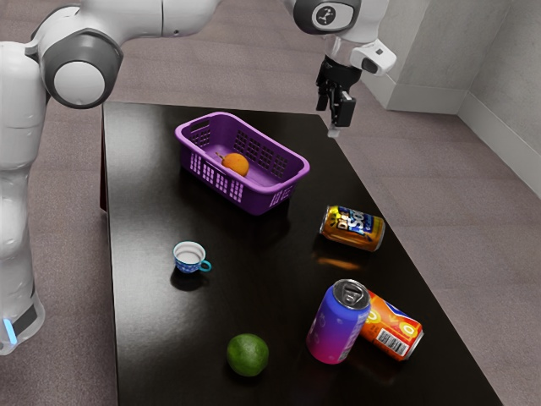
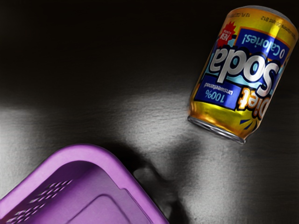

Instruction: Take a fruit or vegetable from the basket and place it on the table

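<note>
Orange, round fruit (image 1: 235,164) inside purple, perforated plastic basket (image 1: 296,174); black two-finger gripper (image 1: 333,110) raised, apart from both, fingers parted.

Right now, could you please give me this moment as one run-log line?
gripper: empty, raised | orange: in basket | lime: on table | pick: not done

Basket (image 1: 276,185): purple — latticed sides
Fruit (image 1: 235,164): orange
Cup (image 1: 188,257): white inside, patterned blue outside
Upright can (image 1: 339,323): blue — fading to pink
Surface (image 1: 152,338): black
</note>
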